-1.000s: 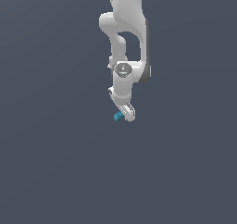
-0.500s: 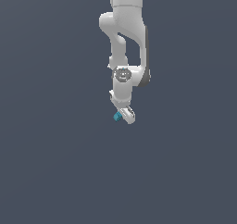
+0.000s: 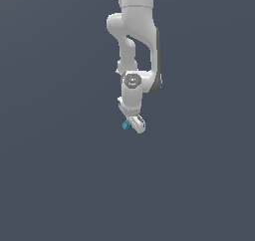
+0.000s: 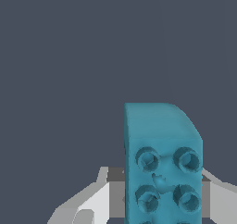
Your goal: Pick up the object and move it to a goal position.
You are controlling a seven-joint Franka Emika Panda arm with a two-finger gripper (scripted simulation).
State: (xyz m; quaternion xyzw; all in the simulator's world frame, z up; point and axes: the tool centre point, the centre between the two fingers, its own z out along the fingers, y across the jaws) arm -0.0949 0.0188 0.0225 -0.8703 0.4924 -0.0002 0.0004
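A: Item one?

B: Arm (image 3: 135, 46), white, one unit. It descends from the top edge of the exterior view and bends at a round wrist joint.

A: Item two?

B: Hand (image 3: 133, 125), white, at the lowest end of the arm, tilted toward the exterior view's right. State: closed on the object, which sits between its two fingers (image 4: 95, 204).

A: Item three?

B: The object (image 3: 126, 126), teal-blue, blocky, small against the hand. In the exterior view it projects from the hand toward the exterior view's left. In the wrist view (image 4: 162, 163) it fills much of the space between the fingers. The face turned to the camera carries round studs in two columns, and one upper corner is bevelled.

A: Location of item three?

B: Held in the hand. Nothing shows beneath it in either view.

A: Surroundings?

B: Background (image 3: 55, 175), uniform dark grey-blue. Whether it is a surface or open space, I cannot tell.
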